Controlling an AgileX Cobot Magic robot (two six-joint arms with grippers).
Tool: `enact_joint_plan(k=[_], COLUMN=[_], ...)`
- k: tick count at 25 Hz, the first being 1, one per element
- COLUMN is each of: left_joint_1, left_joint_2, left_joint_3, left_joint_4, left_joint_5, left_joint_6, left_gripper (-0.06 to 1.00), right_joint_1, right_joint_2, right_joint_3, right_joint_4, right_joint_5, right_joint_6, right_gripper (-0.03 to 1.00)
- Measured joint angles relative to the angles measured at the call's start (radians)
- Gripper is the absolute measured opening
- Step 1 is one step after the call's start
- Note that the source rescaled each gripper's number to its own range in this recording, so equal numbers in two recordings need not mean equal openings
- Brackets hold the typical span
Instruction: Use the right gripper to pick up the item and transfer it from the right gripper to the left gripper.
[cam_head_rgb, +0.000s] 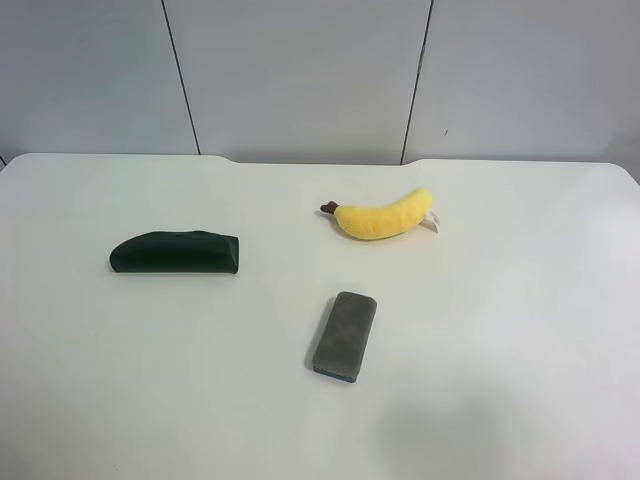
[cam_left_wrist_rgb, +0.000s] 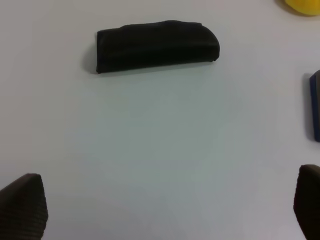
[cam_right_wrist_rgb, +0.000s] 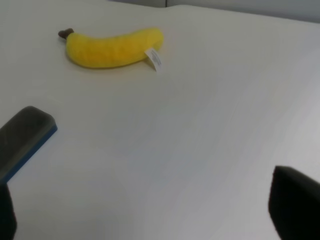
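Plush banana (cam_head_rgb: 385, 217) lies on the white table (cam_head_rgb: 520, 300) toward its far side, brown stem pointing at the exterior high view's left, a small white tag (cam_right_wrist_rgb: 154, 59) at its other end. Nearer the camera sits a grey eraser (cam_head_rgb: 345, 336) with a blue underside, and well apart at that view's left rests a dark pouch (cam_head_rgb: 175, 252). Neither arm appears in the high view. The right gripper (cam_right_wrist_rgb: 145, 210) hangs above bare table with its fingers spread wide and empty, the banana well ahead of it. The left gripper (cam_left_wrist_rgb: 165, 205) is likewise spread and holding nothing, with the pouch ahead of it.
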Motion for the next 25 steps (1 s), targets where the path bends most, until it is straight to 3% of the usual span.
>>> enact_joint_plan(k=[10, 21, 25], left_joint_1=[-0.002, -0.007, -0.055], left_joint_2=[-0.278, -0.393, -0.393], left_joint_3=[0.077, 0.159, 0.159], left_joint_4=[0.135, 0.157, 0.158], left_joint_5=[0.009, 0.007, 0.007], left_joint_6=[-0.020, -0.080, -0.083], left_gripper=[1.00, 1.00, 1.00], right_joint_1=[0.000, 0.000, 0.000], right_joint_2=[0.000, 0.000, 0.000], right_joint_3=[0.000, 0.000, 0.000], right_joint_4=[0.000, 0.000, 0.000], right_joint_5=[0.000, 0.000, 0.000], right_joint_6=[0.000, 0.000, 0.000], right_gripper=[1.00, 1.00, 1.00])
